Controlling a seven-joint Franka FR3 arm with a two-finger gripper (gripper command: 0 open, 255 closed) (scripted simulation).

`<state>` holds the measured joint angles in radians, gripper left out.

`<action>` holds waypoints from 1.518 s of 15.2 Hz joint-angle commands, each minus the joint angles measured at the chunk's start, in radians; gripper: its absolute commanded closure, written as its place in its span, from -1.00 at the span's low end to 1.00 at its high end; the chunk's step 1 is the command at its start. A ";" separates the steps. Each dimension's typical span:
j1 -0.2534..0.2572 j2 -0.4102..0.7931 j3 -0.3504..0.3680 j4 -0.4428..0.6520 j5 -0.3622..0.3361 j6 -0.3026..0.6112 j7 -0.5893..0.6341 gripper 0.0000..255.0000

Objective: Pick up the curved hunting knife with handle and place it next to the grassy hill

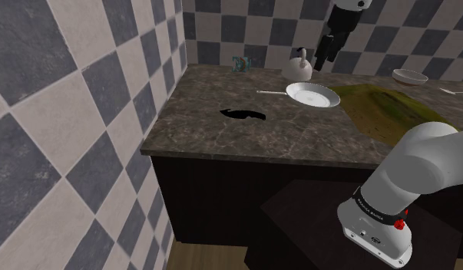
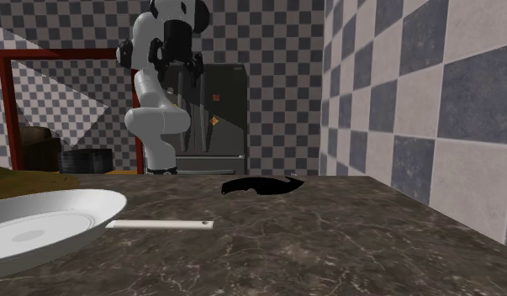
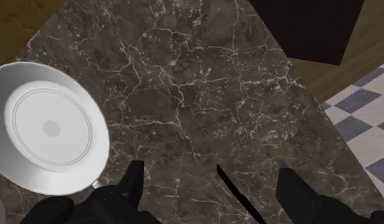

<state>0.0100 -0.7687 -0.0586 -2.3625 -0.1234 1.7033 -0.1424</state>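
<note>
Hand apart from curved black knife

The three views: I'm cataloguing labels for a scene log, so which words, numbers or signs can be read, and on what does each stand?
No text is legible.
Low on the arm, a dark band: white lettering, too small to read.
On the dark cabinet: a red square and an orange diamond, too small to read.
The knife and the plate: no markings seen.
</note>
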 commanded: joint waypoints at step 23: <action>0.188 0.760 -0.051 0.170 0.054 0.449 -0.505 -1.00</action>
<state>0.1924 -0.0426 -0.1122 -2.1974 -0.0733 2.1290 -0.6225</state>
